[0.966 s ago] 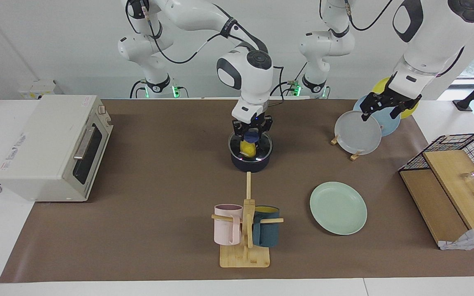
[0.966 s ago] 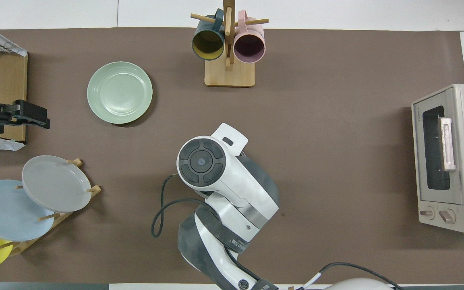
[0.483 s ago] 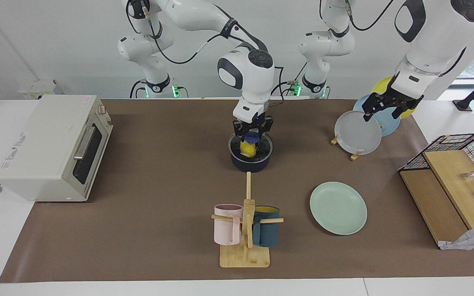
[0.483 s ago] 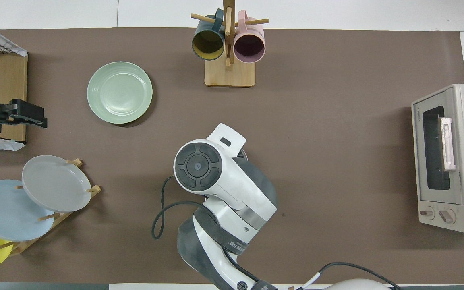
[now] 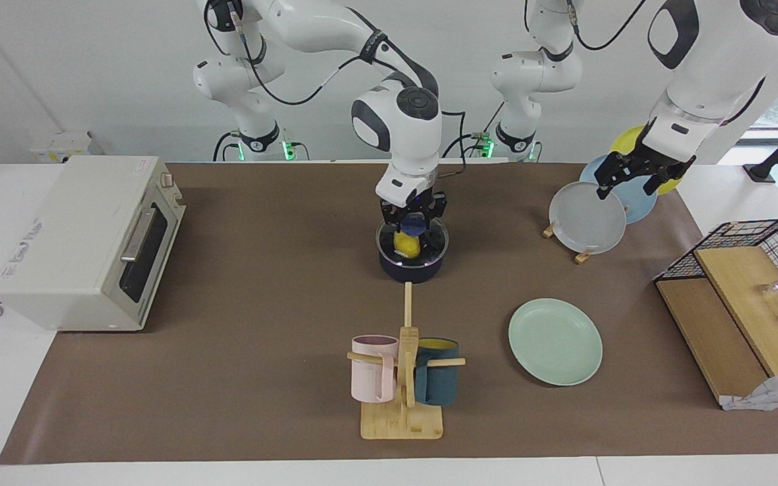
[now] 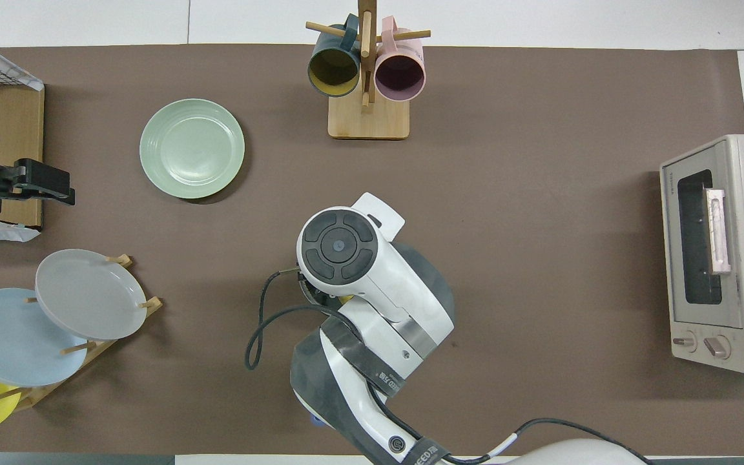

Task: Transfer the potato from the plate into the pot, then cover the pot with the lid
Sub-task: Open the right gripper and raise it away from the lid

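Observation:
The dark navy pot (image 5: pixel 410 271) stands mid-table, nearer to the robots than the mug rack. The yellow potato (image 5: pixel 407 246) lies inside it and shows through the clear glass lid (image 5: pixel 435 241), which sits at the pot's rim. My right gripper (image 5: pixel 413 217) is straight over the pot, shut on the lid's blue knob. In the overhead view the right arm (image 6: pixel 340 248) hides the pot and lid. The mint-green plate (image 5: pixel 555 341) lies bare toward the left arm's end and also shows in the overhead view (image 6: pixel 192 148). My left gripper (image 5: pixel 632 181) waits open over the plate rack.
A wooden rack with grey, blue and yellow plates (image 5: pixel 588 217) stands under the left gripper. A mug rack (image 5: pixel 402 378) holds a pink and a dark teal mug. A toaster oven (image 5: pixel 88 239) sits at the right arm's end, a wire basket with boards (image 5: pixel 747 297) at the left arm's.
The right arm's wrist has shifted slightly while the gripper stays on the lid's knob over the pot. The left gripper has stayed over the plate rack.

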Robot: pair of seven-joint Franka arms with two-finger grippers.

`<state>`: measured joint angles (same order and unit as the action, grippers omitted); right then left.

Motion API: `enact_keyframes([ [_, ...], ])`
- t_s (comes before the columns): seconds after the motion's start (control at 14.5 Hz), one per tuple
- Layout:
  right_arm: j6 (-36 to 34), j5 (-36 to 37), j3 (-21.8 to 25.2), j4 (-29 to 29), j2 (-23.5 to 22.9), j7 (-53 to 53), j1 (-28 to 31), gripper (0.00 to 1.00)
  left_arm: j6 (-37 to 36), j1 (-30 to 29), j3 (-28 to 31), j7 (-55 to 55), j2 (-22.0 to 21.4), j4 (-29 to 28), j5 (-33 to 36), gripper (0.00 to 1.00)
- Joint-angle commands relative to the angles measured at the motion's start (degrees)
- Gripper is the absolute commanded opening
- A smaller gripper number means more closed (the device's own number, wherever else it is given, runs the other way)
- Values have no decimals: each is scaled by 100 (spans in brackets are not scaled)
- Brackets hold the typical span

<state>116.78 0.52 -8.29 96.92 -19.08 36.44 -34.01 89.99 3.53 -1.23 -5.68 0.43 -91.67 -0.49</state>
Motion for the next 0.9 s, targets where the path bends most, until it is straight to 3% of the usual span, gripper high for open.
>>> enact_keyframes([
  [0.0, 55, -78, -23, 108, 1, 74, 70, 0, 98, -45, 9, 23, -96, -96, -126, 100],
  [0.34, 55, -25, -15, 196, 27, 30, 52, 0, 89, -71, 9, 40, -104, -105, -135, 100],
  [0.41, 55, -8, -15, 196, 27, 21, 44, 32, 89, -72, 9, 49, -104, -105, -135, 100],
  [0.48, 72, 53, -15, 187, 36, 4, 18, 99, 98, -63, 18, 32, -104, -96, -135, 100],
  [0.83, -172, 353, -23, -189, 18, 3, 35, 100, 71, -63, 9, 23, -104, -105, -126, 100],
])
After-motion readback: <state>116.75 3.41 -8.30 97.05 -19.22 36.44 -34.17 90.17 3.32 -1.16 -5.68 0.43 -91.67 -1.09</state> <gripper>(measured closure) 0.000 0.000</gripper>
